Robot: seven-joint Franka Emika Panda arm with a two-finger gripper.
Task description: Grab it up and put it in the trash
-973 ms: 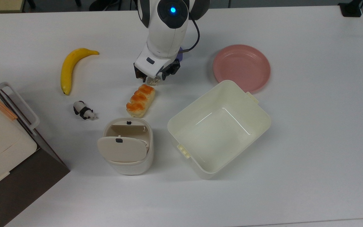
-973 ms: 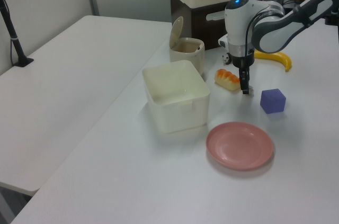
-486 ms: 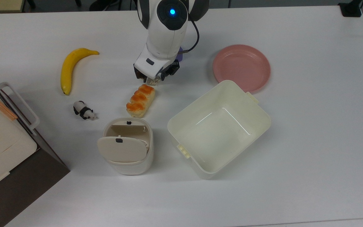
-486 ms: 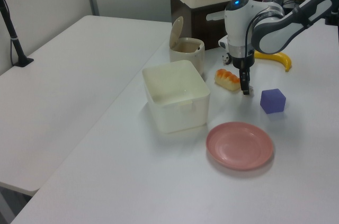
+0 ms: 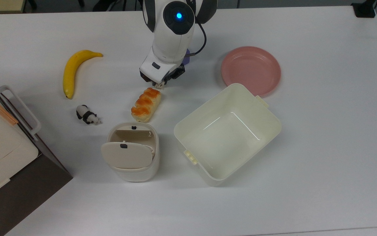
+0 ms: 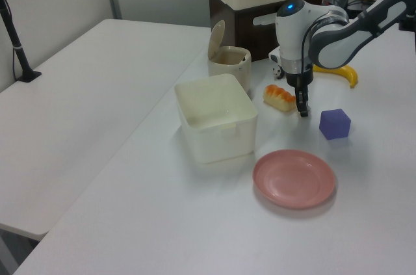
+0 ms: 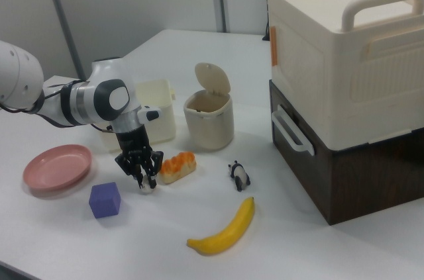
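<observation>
The Franka arm's claw [image 5: 160, 84] stands low over the white tabletop [image 5: 306, 164], its fingers drawn in around the crumpled paper wad [image 5: 158, 86], which sits between the fingertips at or just off the surface, just beside the far end of the orange-topped bread roll [image 5: 146, 104]; the right view shows the same claw [image 7: 144, 183] clenched on the pale wad [image 7: 147, 185], with the purple cube [image 7: 105, 200] near on the right view's left. The step in hand is judged to be the grasp itself, or the first of the lift. The trash bin [image 5: 132, 151], its flap lid [image 5: 126, 156] tipped up and the mouth open, stands on the near side of the roll in the top view, beside the larger lidless tub [image 5: 227, 132]. The next move calls for a rise high enough to clear the roll, then a carry over it to the open mouth of the bin, not the tub, and a release there. A banana [image 5: 73, 68], a toy panda [image 5: 87, 115] and a pink plate [image 5: 250, 70] lie apart from this path.
</observation>
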